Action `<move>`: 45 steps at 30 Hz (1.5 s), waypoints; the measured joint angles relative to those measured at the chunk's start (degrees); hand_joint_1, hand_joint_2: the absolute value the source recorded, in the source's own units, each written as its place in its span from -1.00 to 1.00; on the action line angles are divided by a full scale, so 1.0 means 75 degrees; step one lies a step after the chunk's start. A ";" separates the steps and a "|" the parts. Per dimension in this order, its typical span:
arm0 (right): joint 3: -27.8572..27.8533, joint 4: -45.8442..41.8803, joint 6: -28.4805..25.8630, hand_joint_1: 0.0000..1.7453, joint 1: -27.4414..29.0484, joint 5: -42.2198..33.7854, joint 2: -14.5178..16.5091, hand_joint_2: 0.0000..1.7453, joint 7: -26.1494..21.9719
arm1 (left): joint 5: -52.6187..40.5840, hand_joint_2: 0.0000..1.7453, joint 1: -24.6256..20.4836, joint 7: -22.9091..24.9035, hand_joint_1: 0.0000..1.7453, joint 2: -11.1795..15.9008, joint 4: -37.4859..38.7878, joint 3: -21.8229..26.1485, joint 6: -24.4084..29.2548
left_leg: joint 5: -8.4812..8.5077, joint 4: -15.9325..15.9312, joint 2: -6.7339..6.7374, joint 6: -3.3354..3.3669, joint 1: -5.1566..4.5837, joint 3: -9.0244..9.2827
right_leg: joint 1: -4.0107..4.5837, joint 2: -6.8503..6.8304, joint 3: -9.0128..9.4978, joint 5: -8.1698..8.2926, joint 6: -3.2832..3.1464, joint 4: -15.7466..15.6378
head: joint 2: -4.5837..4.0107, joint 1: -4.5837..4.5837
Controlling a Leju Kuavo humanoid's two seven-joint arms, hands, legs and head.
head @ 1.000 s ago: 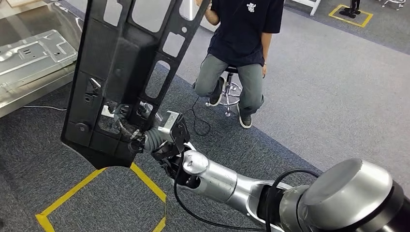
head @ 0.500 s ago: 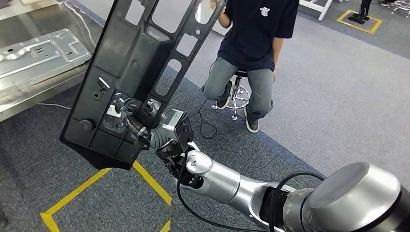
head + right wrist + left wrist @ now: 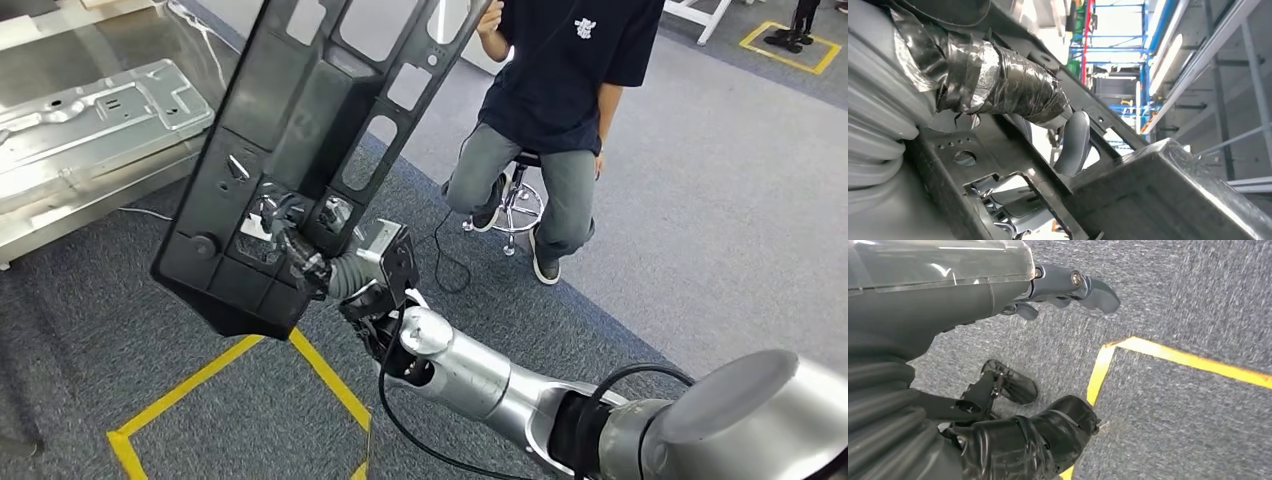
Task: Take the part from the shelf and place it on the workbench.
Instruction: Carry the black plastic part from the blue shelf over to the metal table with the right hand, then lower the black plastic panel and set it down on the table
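- The part (image 3: 300,110) is a long, flat black plastic panel with a frame-like build: several rectangular cut-outs of different sizes run along its length, with raised ribs and boxy moulded sections between them.
- It is held up in the air, carried by nothing but the right hand (image 3: 300,255), whose fingers reach through an opening near its lower end.
- It stands steeply tilted, lower end toward the robot and above the grey carpet, upper end leaning away and running out past the picture's top edge.
- Its lower corner is rounded, with a small round boss beside it.
- In the right wrist view the part (image 3: 1013,165) shows dark ribs, small holes and a jagged opening just beside the taped fingers.
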 joint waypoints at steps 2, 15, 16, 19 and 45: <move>-0.0010 -0.0001 0.0008 1.00 -0.0003 0.0000 0.0001 1.00 -0.0001 | -0.0002 1.00 -0.0012 0.0004 -1.00 -0.0001 0.0000 0.0000 -0.0004 | -0.0193 0.0416 0.0035 -0.0082 0.0012 -0.0179 | -0.0024 -0.0008 0.0125 -0.0049 -0.0104 -0.0061 | 0.0001 0.0036; -0.0012 0.0013 0.0040 1.00 0.0004 0.0003 0.0004 1.00 0.0001 | 0.0020 1.00 0.0025 0.0013 -1.00 0.0009 0.0000 0.0000 -0.0007 | 0.0573 -0.0190 0.0063 0.0289 -0.0099 -0.0406 | 0.0067 -0.0002 0.0824 -0.0508 0.0020 -0.0114 | 0.0004 0.0129; -0.0012 0.0012 0.0041 1.00 0.0001 0.0003 0.0004 1.00 0.0003 | 0.0020 1.00 0.0024 0.0013 -1.00 0.0007 0.0000 0.0000 -0.0007 | 0.0542 -0.0258 0.0059 0.0324 -0.0073 -0.0294 | 0.0064 -0.0004 0.0762 -0.0491 0.0052 0.0072 | 0.0004 0.0167; -0.0015 0.0008 0.0043 1.00 -0.0002 0.0003 0.0006 1.00 0.0005 | 0.0020 1.00 0.0007 0.0013 -1.00 0.0013 0.0000 0.0000 -0.0008 | 0.0389 -0.0338 0.0053 0.0407 -0.0031 0.0003 | 0.0029 -0.0001 0.0018 -0.0733 0.0150 0.1247 | 0.0004 0.0295; -0.0020 0.0080 0.0009 1.00 0.0133 0.0131 0.0082 1.00 0.0087 | 0.0280 1.00 0.0182 -0.0200 -1.00 0.0129 0.0002 0.0000 -0.0090 | 0.0991 -0.0094 0.0126 0.0465 -0.0278 -0.0813 | 0.0122 -0.0045 0.1411 -0.0864 -0.0031 -0.0157 | 0.0028 0.0687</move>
